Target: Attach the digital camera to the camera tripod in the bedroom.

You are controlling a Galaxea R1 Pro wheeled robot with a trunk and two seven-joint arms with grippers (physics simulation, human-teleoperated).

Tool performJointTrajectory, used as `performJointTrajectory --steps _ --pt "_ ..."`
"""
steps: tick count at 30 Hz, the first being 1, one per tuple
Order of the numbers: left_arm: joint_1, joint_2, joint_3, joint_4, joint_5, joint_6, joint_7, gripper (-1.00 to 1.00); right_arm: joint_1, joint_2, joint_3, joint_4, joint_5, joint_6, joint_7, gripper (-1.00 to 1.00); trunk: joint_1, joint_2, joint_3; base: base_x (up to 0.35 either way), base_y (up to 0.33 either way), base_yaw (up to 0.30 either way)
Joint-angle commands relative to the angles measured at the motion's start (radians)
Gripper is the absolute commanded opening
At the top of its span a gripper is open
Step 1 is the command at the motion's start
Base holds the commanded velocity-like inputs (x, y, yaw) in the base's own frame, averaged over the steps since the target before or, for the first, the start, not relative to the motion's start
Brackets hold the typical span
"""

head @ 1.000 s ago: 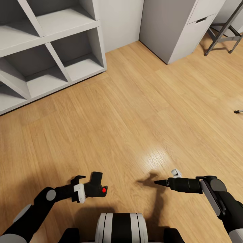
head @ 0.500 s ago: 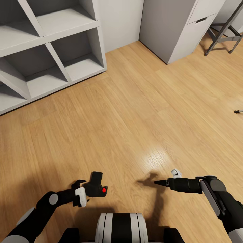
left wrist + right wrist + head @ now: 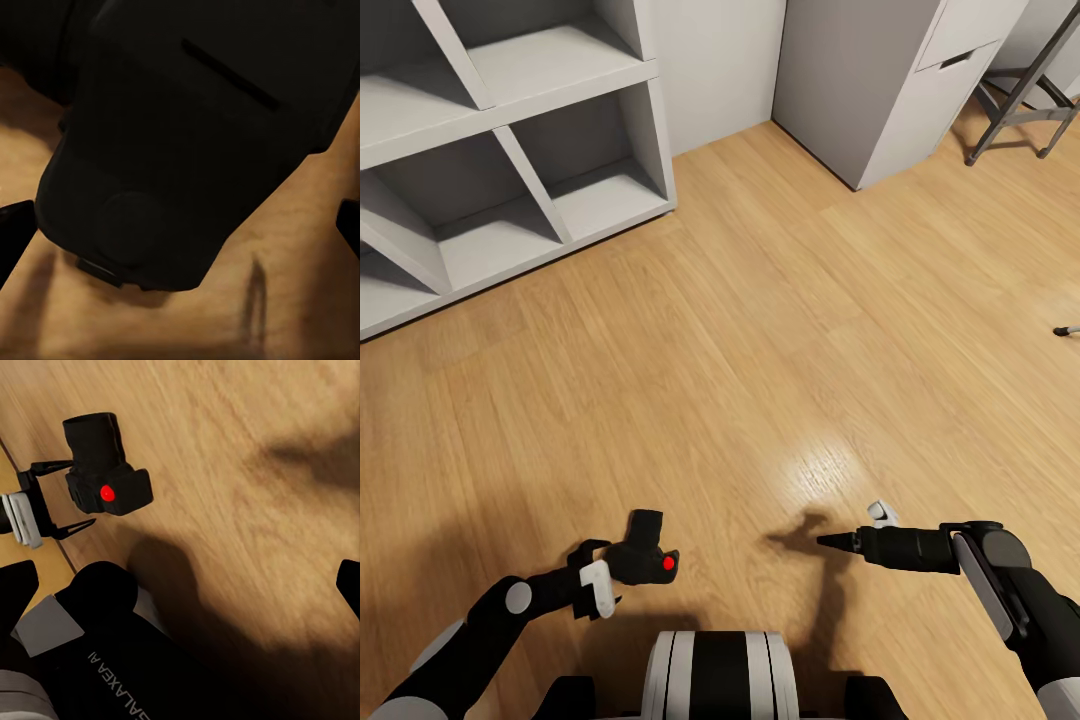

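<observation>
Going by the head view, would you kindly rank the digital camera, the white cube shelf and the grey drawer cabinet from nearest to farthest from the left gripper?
1. The digital camera, right at the left gripper, low in the view.
2. The white cube shelf, up the floor on the robot's left.
3. The grey drawer cabinet, far across on the right.

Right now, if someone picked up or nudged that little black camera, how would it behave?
The digital camera looks rigid and blocky, so it should probably keep its shape in a grip. Its matte casing likely isn't slippery. Being chunky with a part jutting out, it may tip rather than roll if the open left gripper nudges it.
</observation>
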Motion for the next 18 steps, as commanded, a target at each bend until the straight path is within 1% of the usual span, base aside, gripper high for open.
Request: performJointTrajectory --steps 1,7,9,10,14,18 --pt "-0.001 0.0 -0.001 -0.002 -0.01 -0.007 0.002 1.0 0.0 0.0 -0.001 0.0 0.003 0.003 0.005 1.0 0.0 0.0 -0.001 0.0 0.0 0.0" --pt "-0.001 -0.003 -0.001 -0.002 -0.01 -0.007 0.008 1.0 0.0 0.0 -0.001 0.0 0.003 0.003 0.005 1.0 0.0 0.0 -0.001 0.0 0.0 0.0" --pt "-0.002 -0.003 -0.001 -0.001 -0.01 -0.007 0.016 1.0 0.0 0.0 -0.001 0.0 0.003 0.003 0.005 1.0 0.0 0.0 -0.001 0.0 0.0 0.0" --pt "-0.002 -0.005 -0.001 0.005 -0.01 -0.007 0.036 1.0 0.0 0.0 -0.001 0.0 0.003 0.003 0.005 1.0 0.0 0.0 -0.001 0.0 0.0 0.0" --pt "-0.002 -0.006 -0.001 0.005 -0.01 -0.007 0.045 1.0 0.0 0.0 -0.001 0.0 0.003 0.003 0.005 1.0 0.0 0.0 -0.001 0.0 0.0 0.0" --pt "-0.002 -0.021 -0.001 0.005 -0.01 -0.008 0.049 1.0 0.0 0.0 -0.001 0.0 0.003 0.003 0.005 1.0 0.0 0.0 -0.001 0.0 0.0 0.0"
